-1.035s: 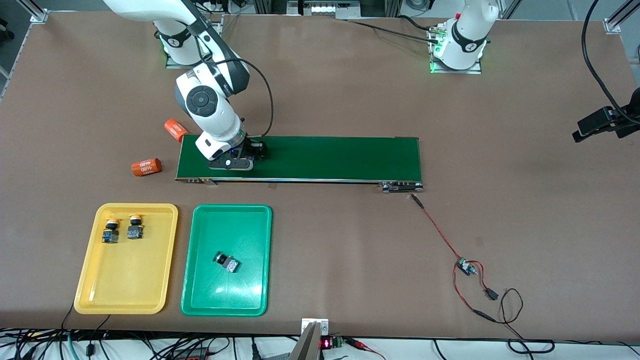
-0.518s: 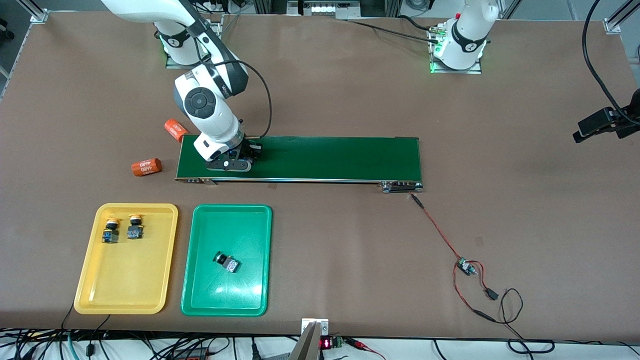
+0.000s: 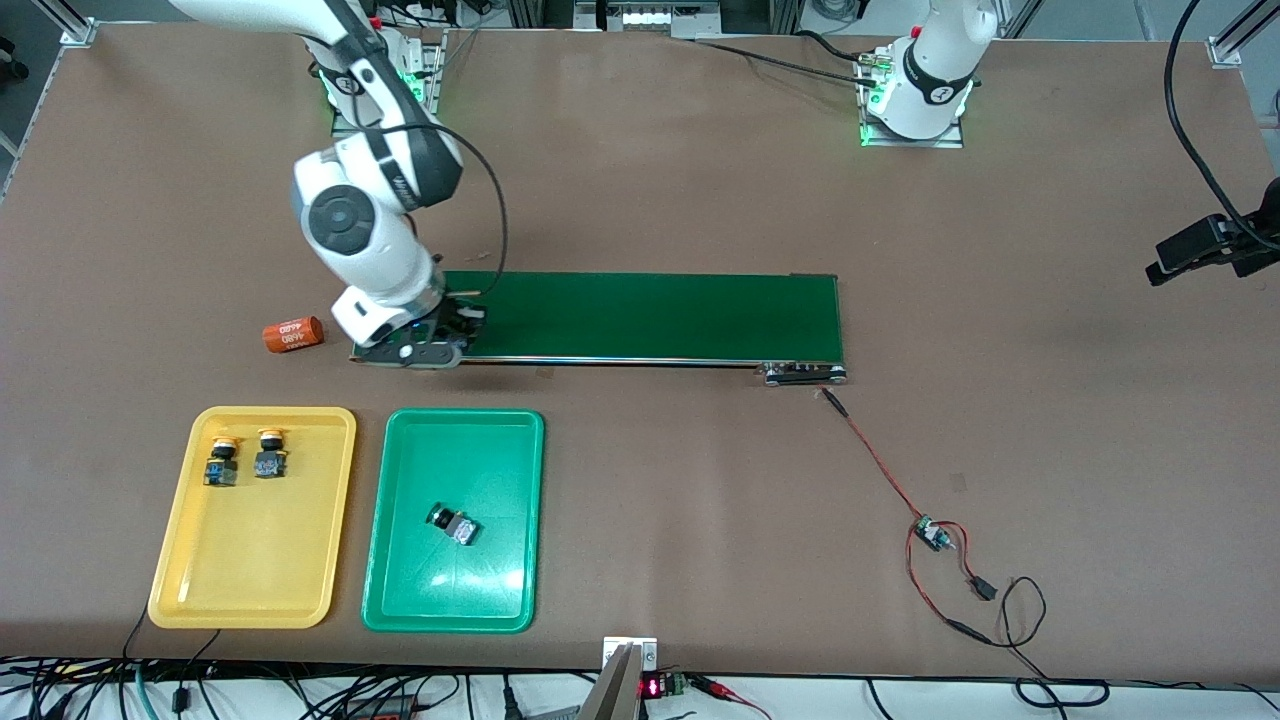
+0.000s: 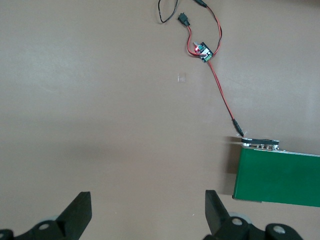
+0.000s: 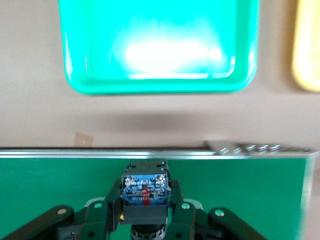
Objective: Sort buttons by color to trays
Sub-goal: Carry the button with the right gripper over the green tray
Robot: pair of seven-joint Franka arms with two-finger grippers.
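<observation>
My right gripper [image 3: 447, 330] hangs over the conveyor belt [image 3: 650, 315] at its end toward the right arm's side, shut on a button [image 5: 144, 192]. That button shows its black body and blue terminal face, and its cap is mostly hidden. The green tray [image 3: 480, 460] holds one dark green button [image 3: 452, 523]. Two yellow-orange buttons [image 3: 220, 462] [image 3: 270, 455] sit in the yellow tray [image 3: 250, 560]. Both the green tray [image 5: 157, 45] and the yellow tray [image 5: 307, 45] appear in the right wrist view. My left gripper [image 4: 147, 212] waits open over bare table.
An orange cylinder [image 3: 293, 334] lies on the table beside the belt's end. A red wire with a small circuit board [image 3: 935, 535] trails from the belt's other end. My left gripper hangs over the table on the left arm's side.
The right gripper closed on the button and carried it along the belt toward the right arm's end and the belt's front edge. The arm now hides the second orange cylinder.
</observation>
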